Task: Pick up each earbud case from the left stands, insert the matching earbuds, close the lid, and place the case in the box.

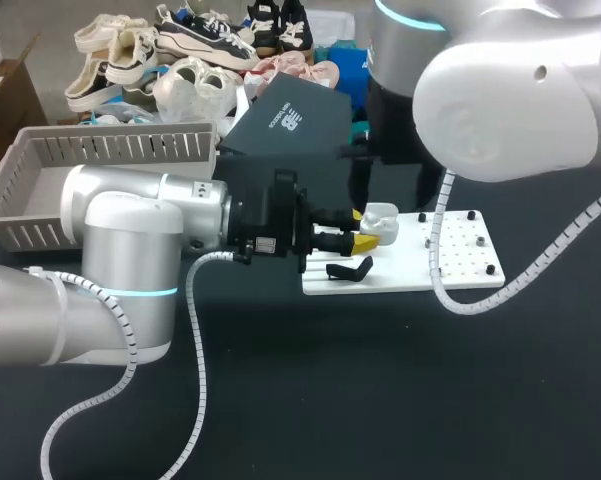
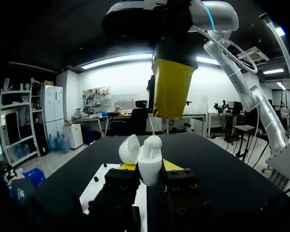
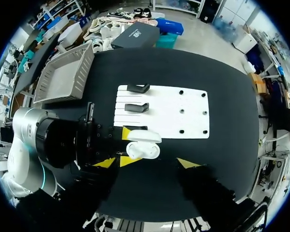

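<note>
As I see it from my console, table [image 1: 380,400]: black top, spread under both grippers.
Right arm [image 1: 500,100]: comes in high, with its wrist pointing straight down over the left gripper.
Left arm [image 1: 130,250]: lies low across the table, with its gripper out at the white board's edge.
Basket [image 1: 110,150]: grey with slatted walls, well behind the left gripper, alongside that arm.
White board [image 1: 460,250]: flat on the table, just ahead of the left gripper and below the right gripper.
Right gripper [image 3: 146,163]: fingers spread wide with nothing between them; it hangs directly above the case, apart from it.
Left gripper [image 1: 365,235]: clamped on the earbud case from two sides.
Black stands [image 3: 138,88]: I can see three on the board, two off to one side of the left gripper and one partly hidden by it, all apart from the case.
Earbud case [image 2: 149,162]: white, lid tipped open, upright between the left fingers; I cannot tell what it holds.
</note>
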Motion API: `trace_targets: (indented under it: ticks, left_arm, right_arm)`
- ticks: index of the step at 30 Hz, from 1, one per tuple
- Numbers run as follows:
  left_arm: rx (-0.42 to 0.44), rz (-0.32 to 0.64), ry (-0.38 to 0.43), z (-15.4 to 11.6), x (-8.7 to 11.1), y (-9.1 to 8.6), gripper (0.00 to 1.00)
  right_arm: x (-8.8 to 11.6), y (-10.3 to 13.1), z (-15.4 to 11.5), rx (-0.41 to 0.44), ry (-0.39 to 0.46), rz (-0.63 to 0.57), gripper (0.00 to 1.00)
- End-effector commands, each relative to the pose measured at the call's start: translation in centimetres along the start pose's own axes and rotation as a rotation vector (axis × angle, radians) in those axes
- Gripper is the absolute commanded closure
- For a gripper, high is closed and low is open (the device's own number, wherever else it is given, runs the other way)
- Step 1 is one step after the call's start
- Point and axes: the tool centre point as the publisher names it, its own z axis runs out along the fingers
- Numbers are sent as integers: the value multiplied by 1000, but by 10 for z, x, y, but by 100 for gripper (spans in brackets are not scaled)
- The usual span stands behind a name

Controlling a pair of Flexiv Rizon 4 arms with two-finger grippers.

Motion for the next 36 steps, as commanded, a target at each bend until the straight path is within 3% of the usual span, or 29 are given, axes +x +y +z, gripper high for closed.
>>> trace_targets:
  ticks: [1, 15, 36]
  left_arm:
    - [-2, 1, -2, 0, 0, 0, 100]
    - [-2, 1, -2, 0, 0, 0, 100]
    - [-2, 1, -2, 0, 0, 0, 100]
  right_arm:
    - [10, -13, -2, -16, -55, 18, 0]
    - [13, -33, 8, -1, -39, 86, 0]
    - [1, -31, 31, 9, 11, 111, 0]
